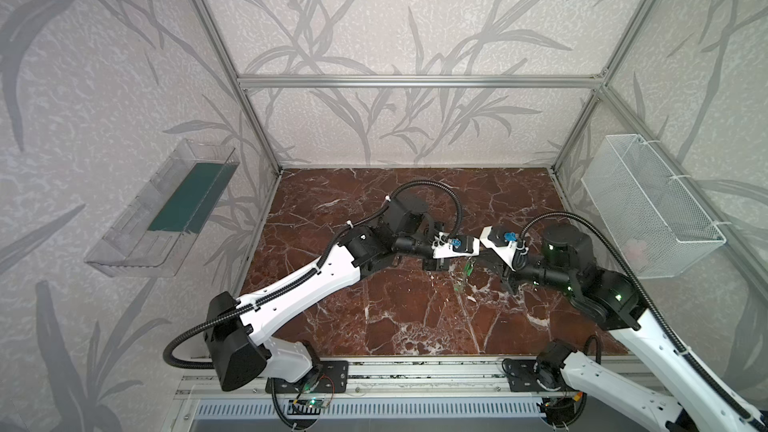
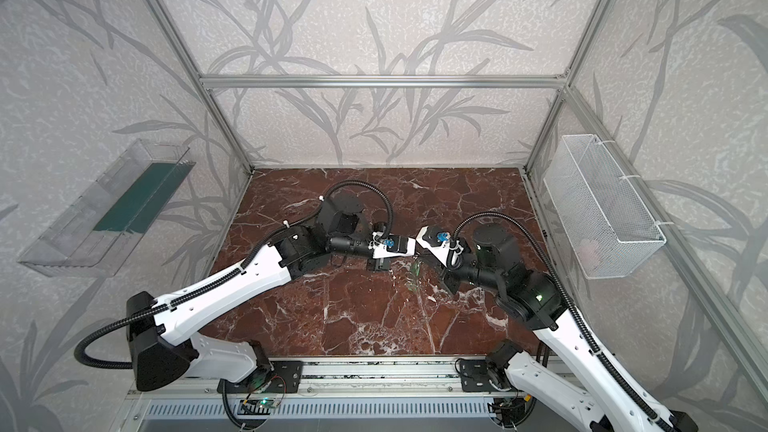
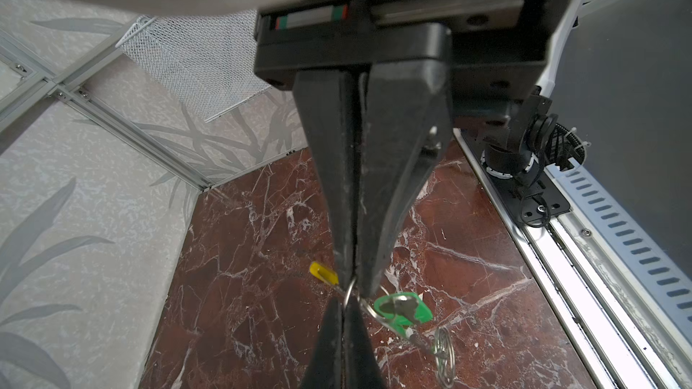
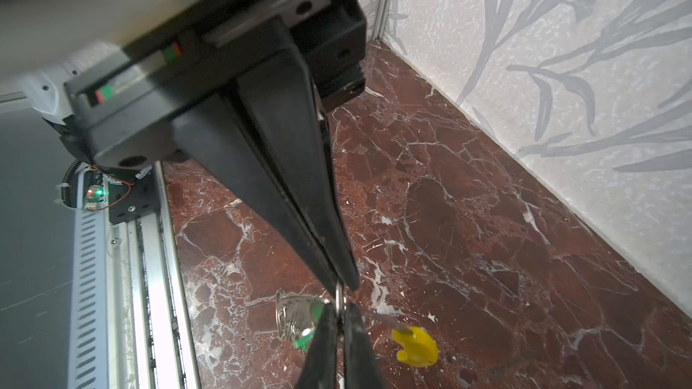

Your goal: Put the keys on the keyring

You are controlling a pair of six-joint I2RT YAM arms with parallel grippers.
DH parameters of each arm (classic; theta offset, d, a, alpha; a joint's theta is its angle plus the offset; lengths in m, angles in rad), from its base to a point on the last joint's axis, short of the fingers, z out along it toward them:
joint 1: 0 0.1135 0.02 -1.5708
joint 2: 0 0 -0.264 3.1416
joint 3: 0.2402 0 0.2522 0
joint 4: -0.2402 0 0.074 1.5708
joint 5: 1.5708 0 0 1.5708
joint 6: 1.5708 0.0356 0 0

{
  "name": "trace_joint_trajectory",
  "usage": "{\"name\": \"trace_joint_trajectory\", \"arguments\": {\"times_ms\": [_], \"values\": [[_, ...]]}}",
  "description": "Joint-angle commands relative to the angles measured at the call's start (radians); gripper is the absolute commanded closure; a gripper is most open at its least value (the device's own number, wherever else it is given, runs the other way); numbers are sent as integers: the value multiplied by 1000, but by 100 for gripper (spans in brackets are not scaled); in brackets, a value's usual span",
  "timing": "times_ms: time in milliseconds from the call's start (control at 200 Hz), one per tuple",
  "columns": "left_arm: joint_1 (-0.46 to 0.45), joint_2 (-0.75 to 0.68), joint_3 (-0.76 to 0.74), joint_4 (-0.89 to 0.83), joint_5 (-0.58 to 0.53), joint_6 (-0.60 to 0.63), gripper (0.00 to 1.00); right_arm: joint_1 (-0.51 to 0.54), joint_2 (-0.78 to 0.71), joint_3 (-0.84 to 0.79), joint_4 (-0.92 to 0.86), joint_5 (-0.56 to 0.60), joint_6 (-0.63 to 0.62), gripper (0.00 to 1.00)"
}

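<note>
Left wrist view: left tool (image 3: 354, 278) and right tool (image 3: 342, 306) both pinch the keyring (image 3: 348, 291), largely hidden between them.

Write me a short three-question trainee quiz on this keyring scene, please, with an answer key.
1. Fill in: the left gripper and right gripper meet tip to tip at the thin metal ____.
2. The key near the tips is tagged: A red, B green, C blue.
3. True or false: the left gripper's jaws stand wide open.

Key: 1 keyring; 2 B; 3 false.
</note>
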Motion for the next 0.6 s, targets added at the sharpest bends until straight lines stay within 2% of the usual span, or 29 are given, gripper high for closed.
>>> {"name": "trace_joint_trajectory", "arguments": {"times_ms": [0,170,390,595], "values": [[25,-8,-35,101,48,-79,100,1,-66,-30,68,98,9,81],[67,-38,-108,294,107,-250,100,-1,-132,-88,90,148,44,71],[80,-55,-175,483,96,-396,100,-2,-162,-157,164,114,120,69],[81,-58,-201,592,89,-482,100,-1,-112,-163,237,79,140,67]]}}
